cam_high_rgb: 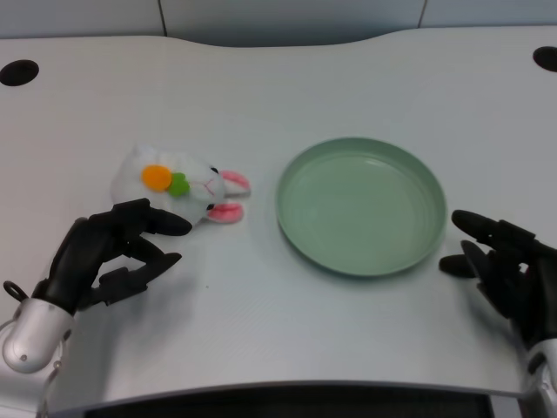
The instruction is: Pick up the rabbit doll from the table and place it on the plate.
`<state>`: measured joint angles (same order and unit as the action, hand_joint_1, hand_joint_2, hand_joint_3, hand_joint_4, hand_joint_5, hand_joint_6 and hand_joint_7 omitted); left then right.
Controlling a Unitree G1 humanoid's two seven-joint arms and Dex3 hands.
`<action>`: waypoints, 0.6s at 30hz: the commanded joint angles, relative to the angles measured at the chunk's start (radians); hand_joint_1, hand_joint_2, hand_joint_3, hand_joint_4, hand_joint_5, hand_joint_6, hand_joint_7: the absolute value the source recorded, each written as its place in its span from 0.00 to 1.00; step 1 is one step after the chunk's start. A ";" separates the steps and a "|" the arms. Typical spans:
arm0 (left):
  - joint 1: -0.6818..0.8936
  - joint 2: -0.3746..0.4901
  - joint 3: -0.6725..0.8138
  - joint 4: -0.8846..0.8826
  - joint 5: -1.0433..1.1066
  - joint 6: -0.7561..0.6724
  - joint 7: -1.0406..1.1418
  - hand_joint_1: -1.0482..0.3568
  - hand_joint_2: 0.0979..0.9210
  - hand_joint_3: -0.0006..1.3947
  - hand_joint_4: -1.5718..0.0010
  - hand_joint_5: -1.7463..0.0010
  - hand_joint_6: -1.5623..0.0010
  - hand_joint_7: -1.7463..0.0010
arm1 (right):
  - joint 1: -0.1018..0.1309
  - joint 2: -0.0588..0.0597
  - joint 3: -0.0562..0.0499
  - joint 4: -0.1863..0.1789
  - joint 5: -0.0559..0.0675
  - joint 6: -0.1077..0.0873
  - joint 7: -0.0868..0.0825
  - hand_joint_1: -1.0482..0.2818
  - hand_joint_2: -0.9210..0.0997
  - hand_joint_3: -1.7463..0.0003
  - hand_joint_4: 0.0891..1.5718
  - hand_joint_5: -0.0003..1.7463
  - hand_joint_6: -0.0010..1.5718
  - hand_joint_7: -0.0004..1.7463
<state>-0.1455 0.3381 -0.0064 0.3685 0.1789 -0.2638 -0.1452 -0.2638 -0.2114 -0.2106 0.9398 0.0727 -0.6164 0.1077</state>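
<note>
Rabbit doll [178,186]: white plush with an orange and a green patch on top and 2 pink ears pointing right, lying on its back on the white table [261,322], left of the green plate [361,206] and apart from it. Plate round, shallow, nothing in it. Left hand [113,252] just below and left of the doll, fingers spread apart, holding nothing; upper fingertips at the doll's lower edge, contact impossible to tell. Right hand [505,266] resting near the plate's right rim. 2 dark round holes at the table's far corners.
</note>
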 commanded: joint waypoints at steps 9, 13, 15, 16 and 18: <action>-0.013 0.008 -0.004 0.031 0.009 -0.010 0.006 0.48 1.00 0.18 0.68 0.27 0.59 0.59 | -0.016 0.001 -0.002 0.048 0.005 -0.020 -0.001 0.50 0.00 0.90 0.48 0.45 0.63 0.01; -0.010 0.010 -0.001 0.029 0.003 -0.010 0.001 0.48 1.00 0.18 0.68 0.27 0.59 0.59 | -0.008 0.006 0.000 0.025 0.009 -0.018 0.003 0.51 0.00 0.90 0.47 0.45 0.63 0.01; -0.009 0.009 0.000 0.028 0.001 -0.009 0.000 0.48 1.00 0.18 0.68 0.27 0.59 0.59 | -0.011 0.004 -0.001 0.033 0.010 -0.018 0.004 0.52 0.00 0.89 0.47 0.45 0.63 0.01; -0.009 0.009 0.000 0.028 0.000 -0.010 0.000 0.48 1.00 0.17 0.68 0.27 0.59 0.58 | -0.012 0.004 -0.001 0.036 0.010 -0.018 0.004 0.53 0.00 0.89 0.46 0.45 0.63 0.01; -0.009 0.009 0.000 0.030 -0.005 -0.009 -0.006 0.48 1.00 0.18 0.69 0.27 0.59 0.58 | -0.007 0.005 0.001 0.021 0.009 -0.007 0.000 0.52 0.00 0.89 0.47 0.46 0.63 0.01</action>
<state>-0.1559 0.3415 -0.0058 0.3922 0.1842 -0.2722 -0.1435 -0.2792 -0.2105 -0.2093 0.9679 0.0765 -0.6353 0.1065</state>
